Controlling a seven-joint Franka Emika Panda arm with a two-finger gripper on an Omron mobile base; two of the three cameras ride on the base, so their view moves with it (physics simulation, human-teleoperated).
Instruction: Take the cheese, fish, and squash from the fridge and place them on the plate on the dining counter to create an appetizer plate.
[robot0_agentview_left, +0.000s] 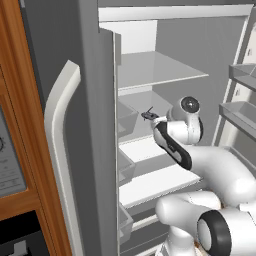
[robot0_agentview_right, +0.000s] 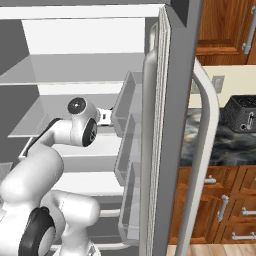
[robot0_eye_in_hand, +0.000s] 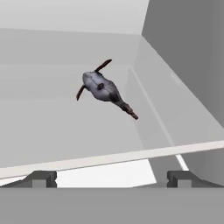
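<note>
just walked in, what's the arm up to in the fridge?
The arm is reaching into the open fridge toward the fish, which lies on a white shelf inside. The gripper is open and holds nothing; its fingertips sit short of the fish, near the shelf's front edge. Nothing has been picked up at this moment.

fish (robot0_eye_in_hand: 103, 88): small, slim, dark grey body with thin reddish-brown fins and a narrow tail, lying flat on a white shelf inside the fridge (robot0_agentview_left: 90, 100), near the shelf's middle. fridge: tall, grey, door swung open, long curved white handle (robot0_agentview_left: 59, 150); pale grey interior, white shelves, door bins.
</note>
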